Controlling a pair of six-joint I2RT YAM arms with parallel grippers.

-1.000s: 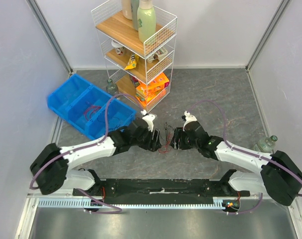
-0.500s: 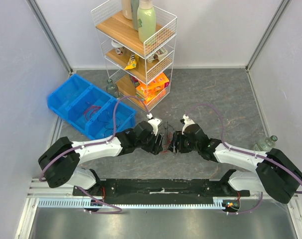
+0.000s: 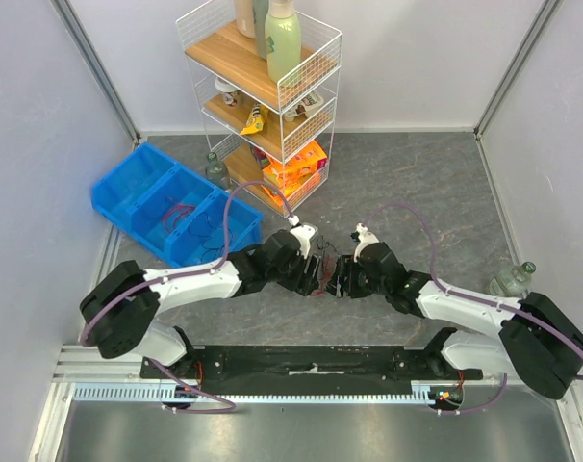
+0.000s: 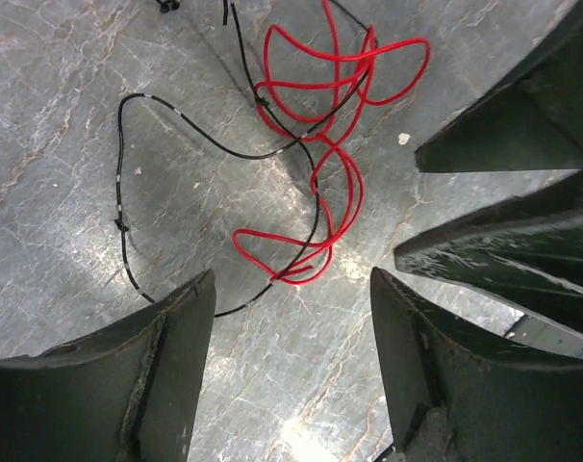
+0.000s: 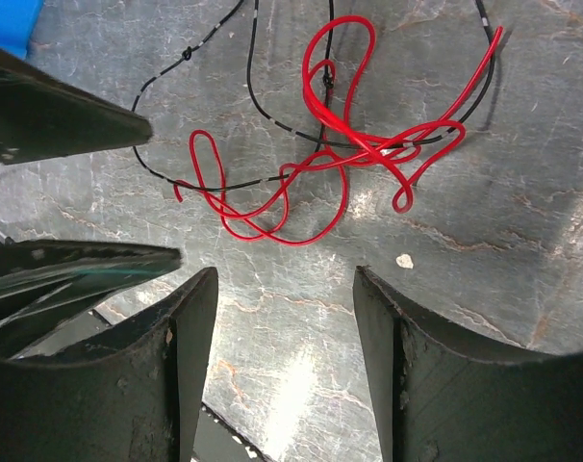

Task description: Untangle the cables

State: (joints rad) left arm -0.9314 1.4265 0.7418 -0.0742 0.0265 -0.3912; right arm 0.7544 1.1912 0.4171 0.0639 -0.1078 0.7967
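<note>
The cables point(image 3: 322, 276) are a small tangle of thin red and black wire lying on the grey floor between my two grippers. In the left wrist view the red wire point(image 4: 316, 178) loops over the black wire point(image 4: 119, 173), just ahead of my left gripper point(image 4: 291, 289). That gripper is open and empty. My right gripper point(image 5: 286, 279) is open and empty too, with the red wire point(image 5: 373, 149) and black wire point(image 5: 250, 67) just ahead of it. In the top view the left gripper point(image 3: 311, 272) and right gripper point(image 3: 338, 275) face each other closely across the tangle.
A blue divided bin point(image 3: 171, 212) with some wires in it sits at the left. A wire shelf rack point(image 3: 272, 96) with bottles and packets stands behind. A bottle point(image 3: 511, 279) lies at the right wall. A black rail point(image 3: 311, 361) runs along the near edge.
My left gripper has moved right, closer to the tangle. My right gripper has shifted slightly. Both stay open, and the wires lie as before.
</note>
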